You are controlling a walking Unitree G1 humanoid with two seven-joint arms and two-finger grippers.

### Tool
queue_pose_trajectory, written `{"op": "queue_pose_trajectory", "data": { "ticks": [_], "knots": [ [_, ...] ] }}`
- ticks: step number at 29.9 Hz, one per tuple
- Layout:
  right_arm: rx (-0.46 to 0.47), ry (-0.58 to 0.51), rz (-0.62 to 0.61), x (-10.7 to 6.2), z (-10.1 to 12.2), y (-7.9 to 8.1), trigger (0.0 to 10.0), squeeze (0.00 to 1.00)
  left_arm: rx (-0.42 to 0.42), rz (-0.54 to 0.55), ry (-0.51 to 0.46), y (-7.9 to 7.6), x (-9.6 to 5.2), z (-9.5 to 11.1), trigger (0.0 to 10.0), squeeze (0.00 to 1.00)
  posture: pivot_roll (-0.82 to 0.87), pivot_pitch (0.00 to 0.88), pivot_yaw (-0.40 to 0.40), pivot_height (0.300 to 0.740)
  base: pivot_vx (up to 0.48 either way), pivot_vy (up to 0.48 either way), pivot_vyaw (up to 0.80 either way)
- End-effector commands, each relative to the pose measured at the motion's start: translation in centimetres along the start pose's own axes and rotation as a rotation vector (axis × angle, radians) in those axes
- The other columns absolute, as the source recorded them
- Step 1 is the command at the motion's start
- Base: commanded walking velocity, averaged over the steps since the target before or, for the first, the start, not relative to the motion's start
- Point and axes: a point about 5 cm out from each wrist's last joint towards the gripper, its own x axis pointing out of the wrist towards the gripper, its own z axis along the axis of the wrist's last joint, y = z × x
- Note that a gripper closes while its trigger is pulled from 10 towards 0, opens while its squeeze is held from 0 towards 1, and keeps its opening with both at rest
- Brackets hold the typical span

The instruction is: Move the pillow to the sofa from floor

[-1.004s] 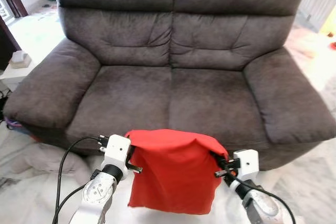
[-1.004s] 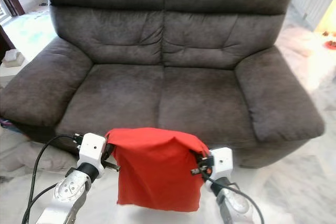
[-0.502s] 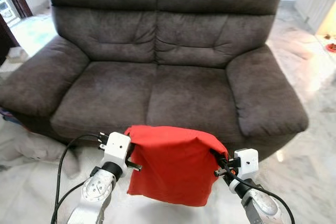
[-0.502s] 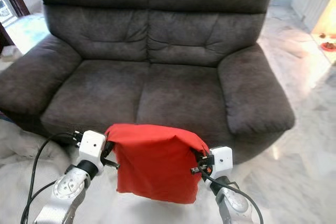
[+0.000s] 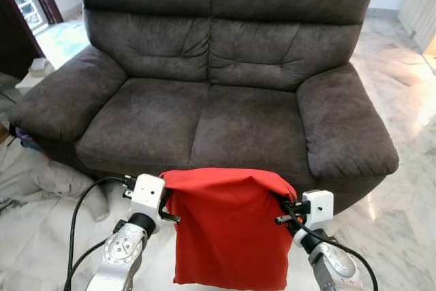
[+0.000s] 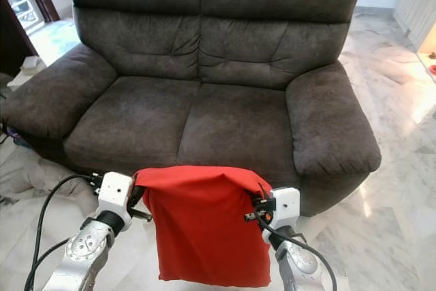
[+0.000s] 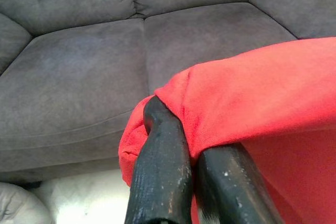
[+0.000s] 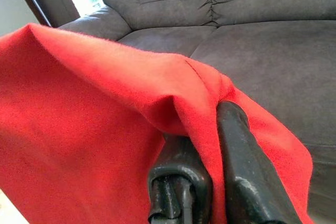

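Note:
A red pillow (image 5: 231, 233) hangs flat between my two arms, in front of the dark grey sofa (image 5: 225, 100) and below its seat edge. My left gripper (image 5: 167, 199) is shut on the pillow's upper left corner; in the left wrist view its black fingers (image 7: 163, 171) pinch the red cloth (image 7: 262, 93). At the upper right corner my right gripper (image 5: 281, 209) is shut on the pillow, and the right wrist view has its fingers (image 8: 236, 166) clamped over a red fold (image 8: 105, 108). The sofa seat (image 6: 184, 114) lies bare just beyond the pillow.
Pale marble floor (image 5: 409, 209) spreads to the right of the sofa. A rumpled light cloth (image 5: 48, 178) lies on the floor by the sofa's left front corner. A dark door frame (image 5: 17, 25) stands at the far left.
The camera has shifted, so the whole sofa sits differently in the picture. The pillow now hangs longer and straighter between the grippers. Both grips are unchanged.

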Motion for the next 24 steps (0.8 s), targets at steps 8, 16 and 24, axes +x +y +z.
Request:
{"op": "queue_pose_trajectory", "data": {
  "ticks": [8, 16, 24],
  "knots": [
    [-0.02, -0.139, -0.002, 1.3, 3.4, 0.2, 10.0, 0.0, 0.012, 0.048, -0.1, 1.6, 0.4, 2.3, 10.0, 0.0, 0.08, 0.109, 0.024, 0.74, 0.284, 0.0, 0.0],
    [-0.003, -0.189, -0.026, 1.9, 4.9, 0.0, 10.0, 0.0, 0.027, 0.07, -0.142, 2.5, 0.7, 3.7, 10.0, 0.0, 0.07, 0.115, 0.021, 0.74, 0.304, 0.0, 0.0],
    [-0.003, -0.219, -0.032, 2.5, 6.2, 0.0, 10.0, 0.0, 0.036, 0.097, -0.171, 3.3, 1.1, 4.6, 10.0, 0.0, 0.07, 0.113, 0.02, 0.74, 0.309, 0.0, 0.0]
  ]
}}
